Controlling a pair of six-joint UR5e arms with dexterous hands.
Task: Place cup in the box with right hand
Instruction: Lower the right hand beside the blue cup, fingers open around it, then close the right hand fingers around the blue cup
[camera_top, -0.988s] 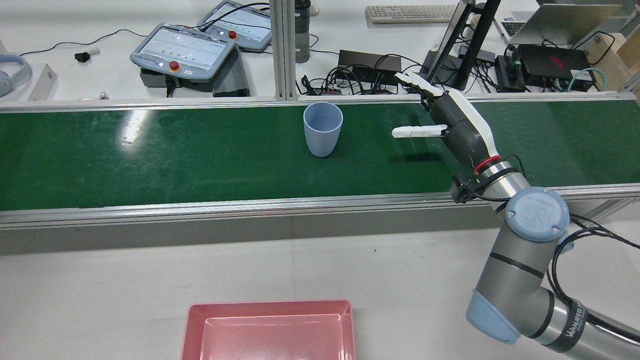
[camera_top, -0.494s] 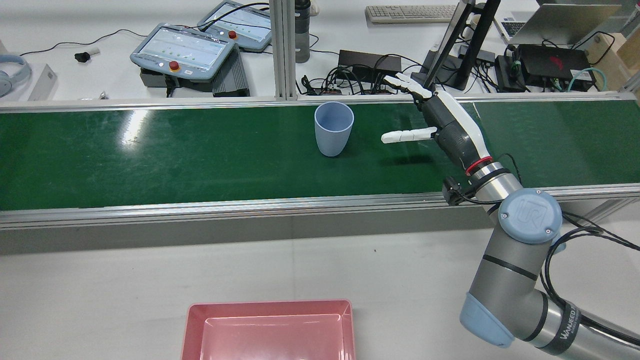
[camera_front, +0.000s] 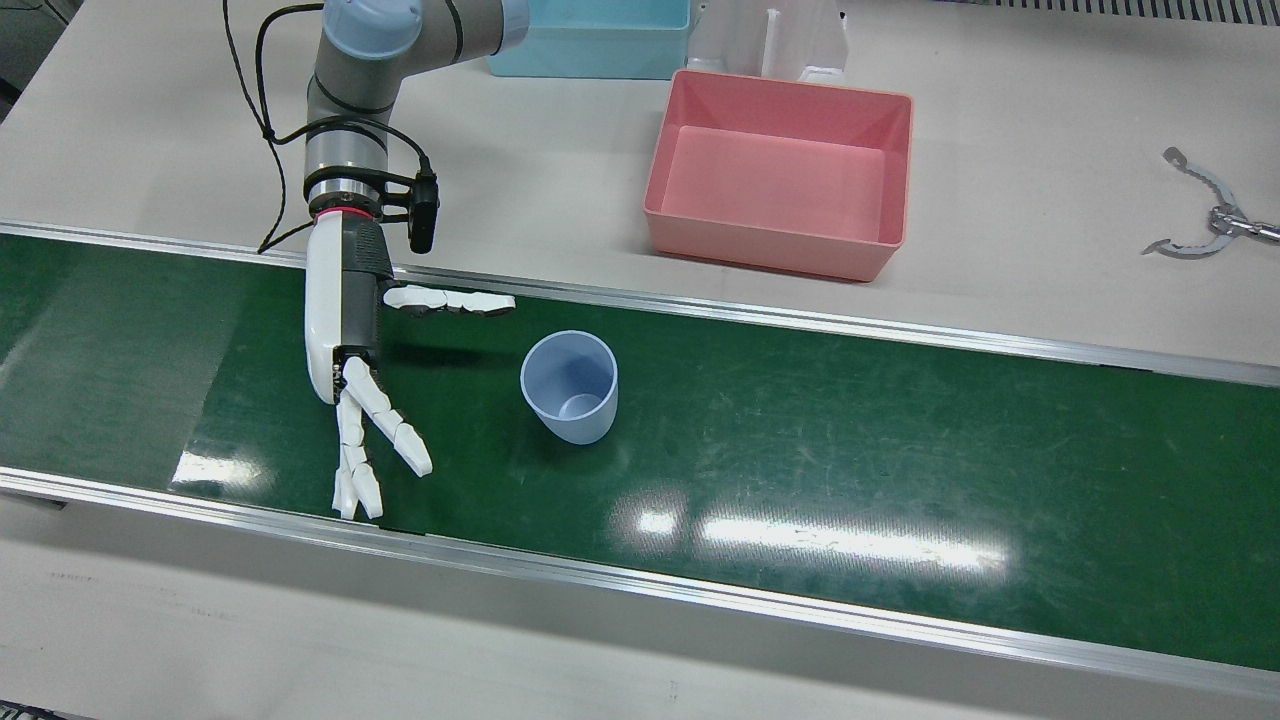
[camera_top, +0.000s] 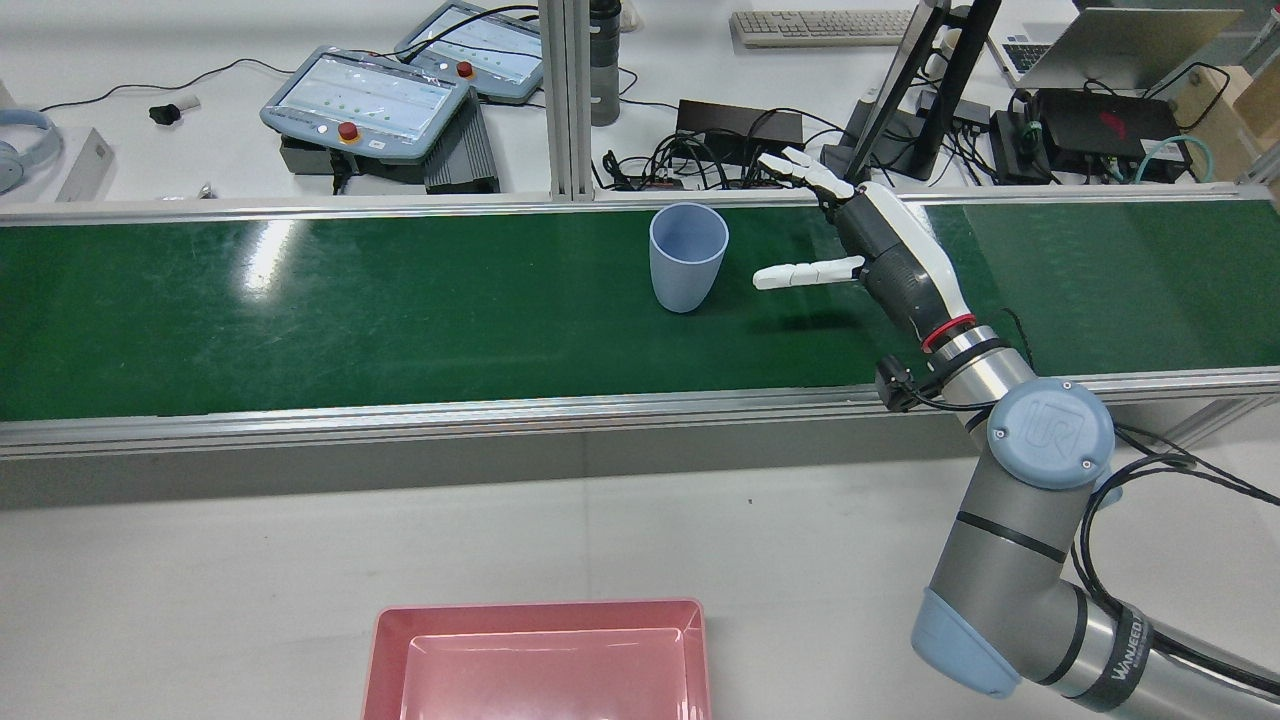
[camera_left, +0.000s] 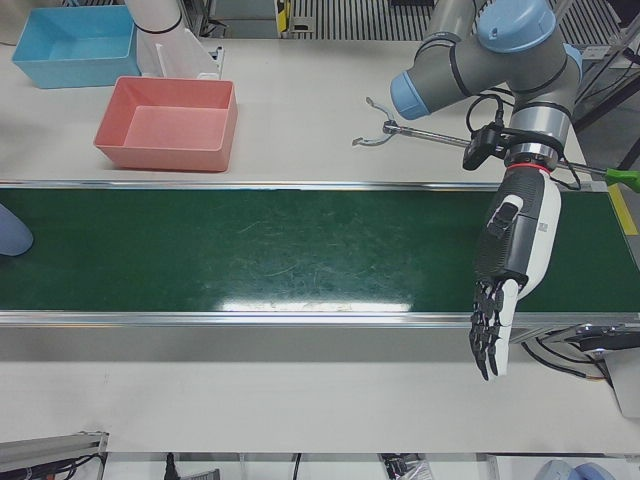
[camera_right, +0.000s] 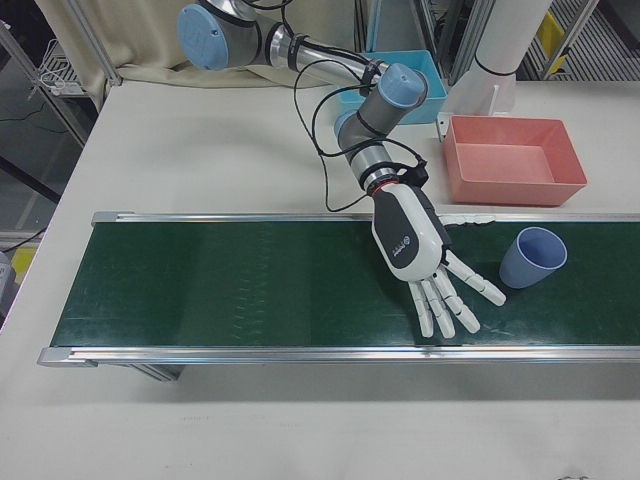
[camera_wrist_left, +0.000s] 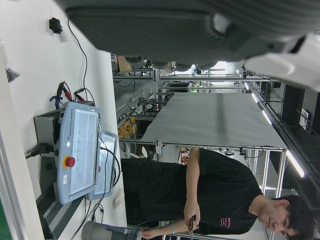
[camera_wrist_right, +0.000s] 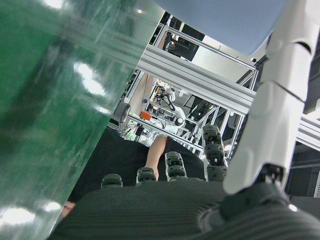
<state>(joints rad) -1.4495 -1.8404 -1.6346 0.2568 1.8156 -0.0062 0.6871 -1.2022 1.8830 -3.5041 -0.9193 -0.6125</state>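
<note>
Pink box (camera_top: 540, 660) nearest my base, on the white surface (camera_top: 250, 560), short of the belt. Nothing in it. Blue bin (camera_front: 590, 40) beside it in the front view.

Right hand (camera_top: 880, 255) out over the green belt (camera_top: 300, 310), holding nothing, spread wide: thumb (camera_top: 805, 272) pointing at the cup, the other fingers (camera_top: 800, 170) reaching past the belt's far rail. Thumb tip near the cup, not touching.

Cup (camera_top: 687, 257), light blue, upright on the belt, mouth up, just beside my right hand on the thumb side. Clear gap between them in the front view too (camera_front: 570, 385).

Left hand (camera_left: 510, 265) over the other end of the belt, flat, fingers straight and slightly spread, well apart from the cup.

Far side: teach pendants (camera_top: 365, 100), cables, keyboard (camera_top: 820, 27).
</note>
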